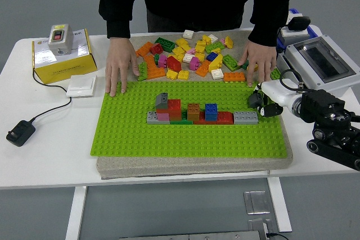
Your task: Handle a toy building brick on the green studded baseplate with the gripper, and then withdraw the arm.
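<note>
Right robot hand (263, 104) at green baseplate (129, 133) edge beside grey brick (246, 118), fingers seemingly curled, holding nothing

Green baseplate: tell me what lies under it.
Under the green baseplate lies a grey-beige mat, showing along the near edge and beyond the far edge beneath the loose bricks. The mat's covered middle cannot be seen.

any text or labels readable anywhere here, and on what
Nothing can be read for certain.
Yellow box: dark print on its white top label, too small to read.
Switch unit on the box: red button, no legible marking.
Grey case: no legible label.
Loose bricks and green baseplate: no print visible.
</note>
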Tool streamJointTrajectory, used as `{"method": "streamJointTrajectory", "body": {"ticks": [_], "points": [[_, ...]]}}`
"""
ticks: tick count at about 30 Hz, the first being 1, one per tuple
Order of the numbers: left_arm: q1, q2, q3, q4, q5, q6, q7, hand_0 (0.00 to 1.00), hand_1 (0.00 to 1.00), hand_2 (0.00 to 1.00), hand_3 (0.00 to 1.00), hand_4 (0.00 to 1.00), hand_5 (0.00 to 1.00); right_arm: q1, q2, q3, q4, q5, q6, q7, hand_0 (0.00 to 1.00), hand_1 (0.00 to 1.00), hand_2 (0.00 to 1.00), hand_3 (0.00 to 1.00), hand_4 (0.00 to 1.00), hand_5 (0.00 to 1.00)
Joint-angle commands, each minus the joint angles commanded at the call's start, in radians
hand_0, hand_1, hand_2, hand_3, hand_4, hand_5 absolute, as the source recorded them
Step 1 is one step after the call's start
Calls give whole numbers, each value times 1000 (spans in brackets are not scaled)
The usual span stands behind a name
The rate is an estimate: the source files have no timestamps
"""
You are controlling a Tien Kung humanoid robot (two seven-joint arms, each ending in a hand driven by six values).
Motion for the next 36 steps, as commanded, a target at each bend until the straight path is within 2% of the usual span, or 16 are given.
{"method": "streamJointTrajectory", "body": {"ticks": [11, 16, 22, 26, 29, 36], "points": [[2, -1, 2, 0, -3, 2, -3, 714, 677, 631, 658, 288, 609, -1, -9, 13, 11, -10, 1, -7, 99, 182, 453, 633, 449, 324], [2, 0, 1, 0, -1, 3, -3, 714, 677, 631, 657, 286, 611, -12, -31, 57, 42, -39, 4, -18, 99, 182, 455, 633, 446, 324], [6, 1, -1, 0, 0, 3, -1, 714, 677, 632, 657, 285, 612, -74, -87, 164, 147, -104, 12, -47, 99, 180, 454, 633, 444, 322], [8, 0, 1, 0, -5, 3, 0, 714, 677, 632, 657, 285, 612, -131, -108, 230, 218, -143, 13, -63, 99, 180, 454, 633, 444, 322], [11, 0, 1, 0, -6, 4, 0, 715, 678, 631, 657, 285, 611, -185, -110, 279, 272, -181, 10, -76, 99, 176, 447, 632, 443, 321], [12, -2, -2, 0, -8, 6, 1, 715, 678, 631, 657, 283, 613, -251, -91, 325, 334, -235, 0, -89, 99, 173, 437, 608, 441, 321]]}}
